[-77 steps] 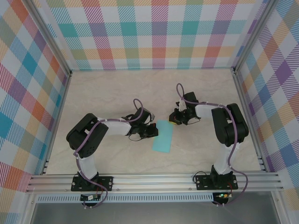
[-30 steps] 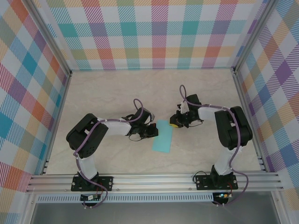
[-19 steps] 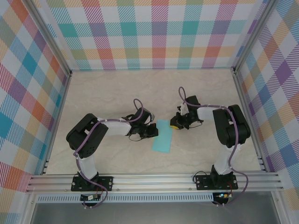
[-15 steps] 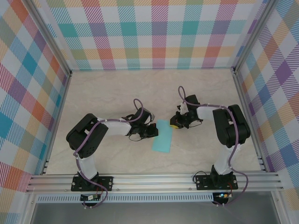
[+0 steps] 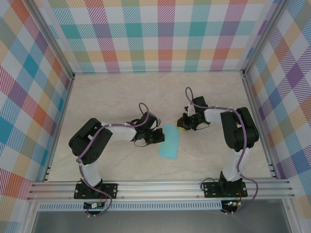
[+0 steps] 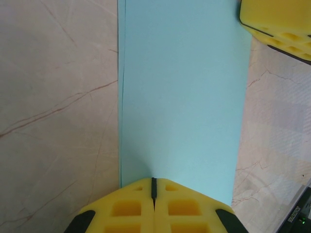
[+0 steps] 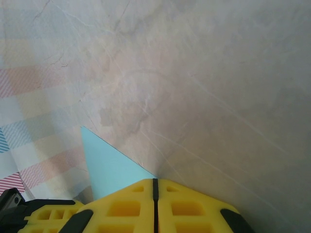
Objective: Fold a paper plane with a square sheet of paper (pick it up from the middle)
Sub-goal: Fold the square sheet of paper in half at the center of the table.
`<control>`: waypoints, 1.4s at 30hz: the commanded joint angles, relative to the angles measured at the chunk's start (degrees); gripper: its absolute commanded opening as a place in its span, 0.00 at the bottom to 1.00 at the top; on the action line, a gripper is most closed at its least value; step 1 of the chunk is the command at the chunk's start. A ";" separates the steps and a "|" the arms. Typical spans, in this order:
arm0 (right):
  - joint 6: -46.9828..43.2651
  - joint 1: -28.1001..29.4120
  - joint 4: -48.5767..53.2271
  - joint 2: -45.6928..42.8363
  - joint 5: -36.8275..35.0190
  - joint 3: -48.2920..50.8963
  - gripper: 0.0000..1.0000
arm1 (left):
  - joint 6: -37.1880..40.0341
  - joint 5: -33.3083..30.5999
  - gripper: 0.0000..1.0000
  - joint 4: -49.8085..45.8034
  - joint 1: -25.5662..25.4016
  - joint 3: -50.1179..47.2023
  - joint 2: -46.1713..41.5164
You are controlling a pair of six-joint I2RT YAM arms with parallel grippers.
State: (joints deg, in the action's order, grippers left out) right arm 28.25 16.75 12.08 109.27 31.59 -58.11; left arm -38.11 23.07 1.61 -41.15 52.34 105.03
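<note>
Two closed end effectors (image 6: 153,181) (image 7: 155,181) flanking paper (image 5: 169,141)

One cyan paper (image 5: 170,143), two claws: left claw (image 6: 153,181), right claw (image 7: 155,182); one table (image 5: 116,97).

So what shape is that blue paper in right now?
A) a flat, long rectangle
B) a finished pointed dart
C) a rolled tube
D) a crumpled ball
A: the light cyan paper lies flat on the marble-look table as a long rectangle with straight, parallel sides, seen close up in the left wrist view.
</note>
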 commanded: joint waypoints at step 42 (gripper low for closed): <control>12.85 12.80 -7.39 -26.07 -4.07 25.22 0.15 | 1.68 -4.51 0.00 -10.18 -0.54 -1.71 2.76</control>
State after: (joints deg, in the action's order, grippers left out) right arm 38.70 28.40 6.83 85.38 29.36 -34.57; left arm -37.85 23.09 1.48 -41.15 52.40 105.03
